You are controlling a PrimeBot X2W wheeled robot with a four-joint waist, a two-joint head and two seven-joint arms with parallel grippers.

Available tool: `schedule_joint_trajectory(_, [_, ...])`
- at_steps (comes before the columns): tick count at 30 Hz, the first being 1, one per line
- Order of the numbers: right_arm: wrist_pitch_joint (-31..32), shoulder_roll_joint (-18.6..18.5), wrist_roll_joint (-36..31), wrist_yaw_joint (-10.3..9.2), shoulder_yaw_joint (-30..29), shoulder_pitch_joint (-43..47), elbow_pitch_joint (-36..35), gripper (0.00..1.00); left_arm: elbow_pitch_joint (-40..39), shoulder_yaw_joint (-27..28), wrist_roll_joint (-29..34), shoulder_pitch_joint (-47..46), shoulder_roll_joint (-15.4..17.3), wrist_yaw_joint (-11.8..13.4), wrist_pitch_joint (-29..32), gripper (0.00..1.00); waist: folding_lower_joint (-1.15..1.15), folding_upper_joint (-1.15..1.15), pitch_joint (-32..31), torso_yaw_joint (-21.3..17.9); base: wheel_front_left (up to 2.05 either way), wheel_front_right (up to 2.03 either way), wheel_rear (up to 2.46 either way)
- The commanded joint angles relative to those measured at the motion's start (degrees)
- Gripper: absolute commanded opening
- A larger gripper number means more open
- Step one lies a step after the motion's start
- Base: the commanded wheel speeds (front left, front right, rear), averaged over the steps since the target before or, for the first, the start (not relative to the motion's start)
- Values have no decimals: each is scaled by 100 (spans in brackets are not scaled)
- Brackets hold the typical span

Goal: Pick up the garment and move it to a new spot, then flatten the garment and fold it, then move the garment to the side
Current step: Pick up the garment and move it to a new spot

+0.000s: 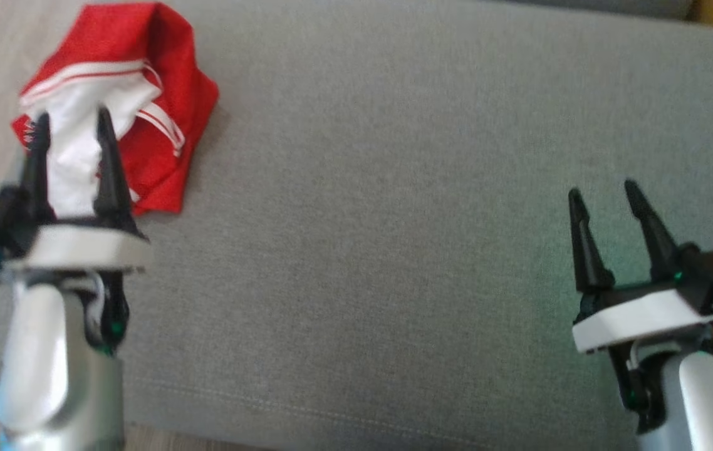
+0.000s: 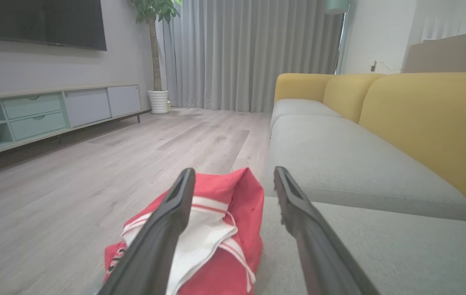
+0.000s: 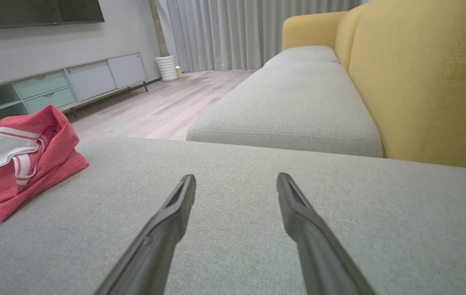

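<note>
The garment [image 1: 143, 94] is a crumpled red piece with white panels and stripes, lying at the far left corner of the grey sofa cushion [image 1: 394, 219]. It also appears in the left wrist view as the garment [image 2: 225, 250] and at the left of the right wrist view as the garment [image 3: 20, 164]. My left gripper [image 1: 71, 122] hovers open just before it, its fingers framing the white part, nothing between them. My right gripper [image 1: 604, 191] is open over bare cushion at the right, far from the garment.
Yellow sofa backrests [image 2: 429, 123] rise behind the grey seat cushions. Wooden floor [image 2: 93, 164] lies beyond the cushion's left edge, with a low TV cabinet [image 2: 32, 114], a potted plant [image 2: 157, 49] and grey curtains [image 2: 249, 53] farther off.
</note>
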Motion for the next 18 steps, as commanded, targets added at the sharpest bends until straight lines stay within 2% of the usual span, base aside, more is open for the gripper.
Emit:
schedule_joint_trajectory(1, [43, -48, -50, -4, 103, -248, -273, 100, -50, 241, -46, -436, 207, -38, -50, 100, 0, 0, 465, -165, 0, 0, 0])
schedule_joint_trajectory(8, [152, -157, -119, -4, 74, -585, -522, 100, 1121, 481, -93, -1690, 590, -128, -50, 100, 0, 0, 1216, -320, 0, 0, 0])
schedule_joint_trajectory(18, [131, -193, -105, -4, 278, -922, -499, 100, 3447, 521, 11, -3212, 1354, -193, -50, 100, 0, 0, 1675, -563, 0, 0, 0])
